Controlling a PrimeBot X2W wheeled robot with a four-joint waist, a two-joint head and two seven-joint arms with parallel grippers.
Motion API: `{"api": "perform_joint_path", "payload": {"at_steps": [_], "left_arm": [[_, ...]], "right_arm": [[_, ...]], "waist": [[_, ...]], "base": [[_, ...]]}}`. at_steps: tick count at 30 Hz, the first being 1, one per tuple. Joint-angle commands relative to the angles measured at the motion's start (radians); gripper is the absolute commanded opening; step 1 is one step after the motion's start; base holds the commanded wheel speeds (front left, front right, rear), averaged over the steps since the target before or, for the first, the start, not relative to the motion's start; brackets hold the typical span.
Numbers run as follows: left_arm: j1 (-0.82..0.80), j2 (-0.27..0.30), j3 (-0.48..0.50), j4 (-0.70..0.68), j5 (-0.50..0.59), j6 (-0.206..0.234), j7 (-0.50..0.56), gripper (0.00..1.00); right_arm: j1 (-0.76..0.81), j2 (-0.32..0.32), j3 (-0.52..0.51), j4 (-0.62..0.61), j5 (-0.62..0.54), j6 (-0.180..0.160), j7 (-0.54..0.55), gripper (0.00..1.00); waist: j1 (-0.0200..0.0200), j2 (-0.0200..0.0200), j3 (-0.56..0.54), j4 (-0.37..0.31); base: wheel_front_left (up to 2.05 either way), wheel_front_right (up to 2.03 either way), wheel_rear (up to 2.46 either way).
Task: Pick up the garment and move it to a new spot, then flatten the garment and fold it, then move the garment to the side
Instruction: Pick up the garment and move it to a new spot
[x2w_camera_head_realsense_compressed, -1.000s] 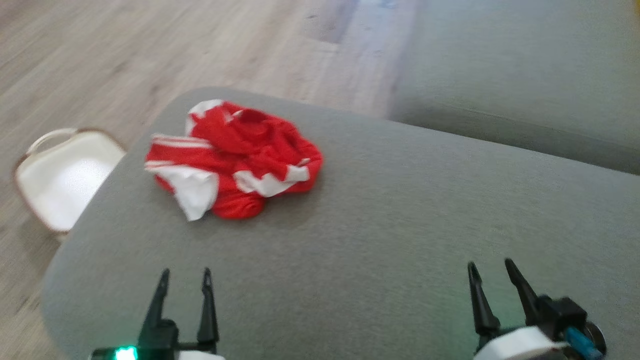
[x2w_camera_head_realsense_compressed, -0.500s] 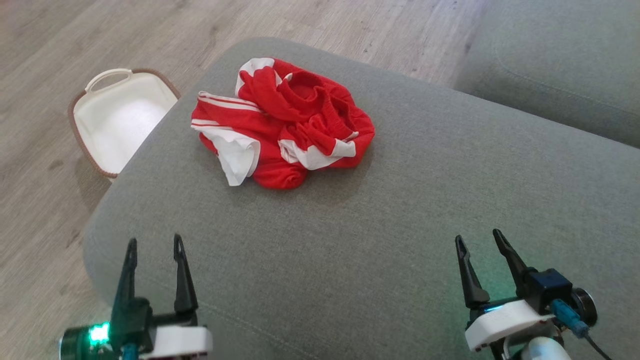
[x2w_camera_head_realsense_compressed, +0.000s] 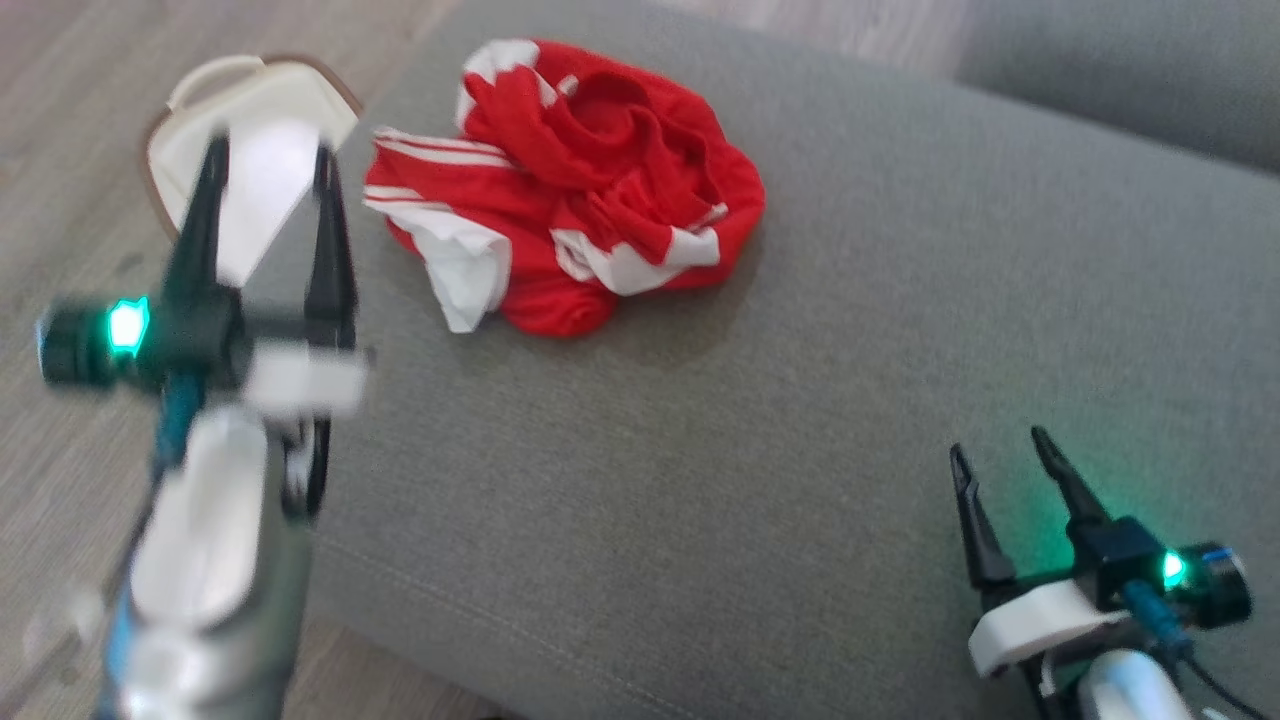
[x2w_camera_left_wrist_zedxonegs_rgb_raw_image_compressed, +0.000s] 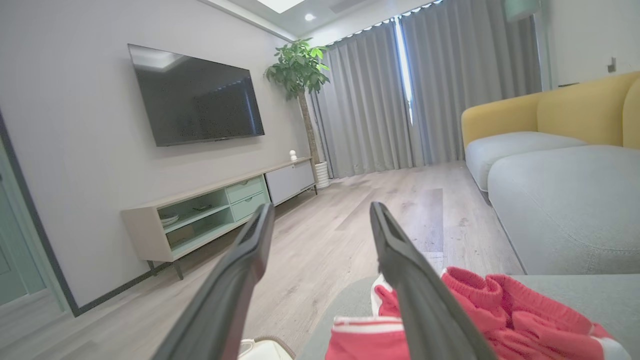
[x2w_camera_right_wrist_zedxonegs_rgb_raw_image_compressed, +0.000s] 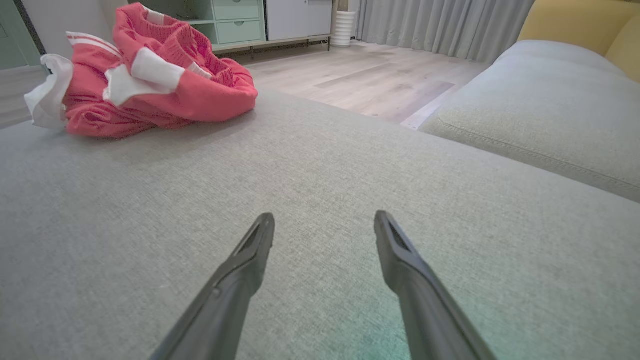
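Hovering with both jaws apart, garment loose on the grey cushion

Head view:
- The garment (x2w_camera_head_realsense_compressed: 565, 190), red with white stripes and panels, lies crumpled in a heap at upper centre of the frame. It sits on the grey cushion (x2w_camera_head_realsense_compressed: 750, 420), near the cushion's far left corner. Nothing grips it.
- The left gripper (x2w_camera_head_realsense_compressed: 268, 148) is at upper left and blurred, with its fingers spread and nothing between them. It sits just left of the garment, apart from it, and overlaps the white basket (x2w_camera_head_realsense_compressed: 240, 80).
- The basket stands on the wood floor (x2w_camera_head_realsense_compressed: 60, 120), off the cushion's left edge.
- The right gripper (x2w_camera_head_realsense_compressed: 1000, 442) is at lower right over bare cushion, well apart from the garment. Its jaws are apart and empty.
- A second grey cushion (x2w_camera_head_realsense_compressed: 1120, 80) sits at upper right.

Left wrist view:
- The left gripper (x2w_camera_left_wrist_zedxonegs_rgb_raw_image_compressed: 321, 207) has its fingers spread, pointing out over the floor toward the room.
- The garment (x2w_camera_left_wrist_zedxonegs_rgb_raw_image_compressed: 500, 320) is at lower right, partly behind the right-hand finger.
- Across the room are a wall TV (x2w_camera_left_wrist_zedxonegs_rgb_raw_image_compressed: 195, 95), a low console (x2w_camera_left_wrist_zedxonegs_rgb_raw_image_compressed: 210, 210), a potted plant (x2w_camera_left_wrist_zedxonegs_rgb_raw_image_compressed: 297, 65), grey curtains (x2w_camera_left_wrist_zedxonegs_rgb_raw_image_compressed: 400, 95) and a yellow sofa back (x2w_camera_left_wrist_zedxonegs_rgb_raw_image_compressed: 550, 110).

Right wrist view:
- The right gripper (x2w_camera_right_wrist_zedxonegs_rgb_raw_image_compressed: 324, 217) has open fingers over the grey fabric.
- The garment (x2w_camera_right_wrist_zedxonegs_rgb_raw_image_compressed: 150, 85) is at upper left, far from the tips.
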Motion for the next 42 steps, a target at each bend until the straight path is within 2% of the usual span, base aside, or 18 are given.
{"api": "perform_joint_path", "payload": {"at_steps": [1,6,11,19,22,23,24,27,33,36,42], "left_arm": [[-0.076,0.031,0.021,-0.011,0.003,-0.01,0.014,1.0],[-0.323,0.013,-0.007,0.129,-0.024,-0.067,0.07,1.0],[-0.519,0.009,-0.033,0.349,-0.046,-0.105,0.154,1.0],[-0.669,0.07,-0.125,0.698,-0.025,-0.135,0.384,1.0],[-0.688,0.093,-0.147,0.776,-0.017,-0.137,0.421,1.0],[-0.694,0.099,-0.152,0.785,-0.015,-0.138,0.407,0.43],[-0.697,0.101,-0.155,0.791,-0.016,-0.138,0.39,0.0],[-0.704,0.107,-0.159,0.804,-0.025,-0.139,0.357,0.0],[-0.768,0.121,-0.206,0.772,-0.011,-0.14,0.219,0.0],[-0.794,0.126,-0.237,0.748,0.003,-0.141,0.184,0.0],[-0.836,0.115,-0.313,0.692,-0.01,-0.141,0.189,0.0]], "right_arm": [[-0.039,-0.025,0.02,-0.035,-0.009,0.007,-0.011,1.0],[-0.071,-0.075,0.014,-0.063,-0.026,0.007,-0.011,1.0],[-0.103,-0.118,0.006,-0.095,-0.031,0.007,-0.011,1.0],[-0.116,-0.126,0.011,-0.121,-0.029,0.007,-0.011,1.0],[-0.123,-0.118,0.011,-0.12,-0.025,0.007,-0.011,1.0],[-0.126,-0.114,0.012,-0.119,-0.024,0.007,-0.011,1.0],[-0.129,-0.108,0.015,-0.118,-0.024,0.007,-0.011,1.0],[-0.133,-0.095,0.019,-0.114,-0.019,0.007,-0.011,1.0],[-0.134,-0.057,0.018,-0.09,-0.002,0.007,-0.011,1.0],[-0.13,-0.031,0.028,-0.074,0.02,0.007,-0.011,1.0],[-0.095,-0.003,0.034,-0.059,0.074,0.007,-0.011,1.0]], "waist": [[-0.0002,0.0001,0.059,-0.032],[-0.0002,0.0001,0.157,-0.08],[-0.0002,0.0001,0.235,-0.143],[-0.0002,0.0001,0.295,-0.209],[-0.0002,0.0001,0.297,-0.223],[-0.0002,0.0001,0.297,-0.227],[-0.0002,0.0001,0.292,-0.231],[-0.0002,0.0001,0.28,-0.238],[-0.0002,0.0001,0.199,-0.266],[-0.0002,0.0001,0.124,-0.311],[-0.0002,0.0001,-0.012,-0.441]], "base": [[0.0,0.0,0.0],[0.0,0.0,0.0],[0.0,0.0,0.0],[0.0,0.0,0.0],[0.0,0.0,0.0],[0.0,0.0,0.0],[0.0,0.0,0.0],[0.0,0.0,0.0],[0.0,0.0,0.0],[0.0,0.0,0.0],[0.0,0.0,0.0]]}}
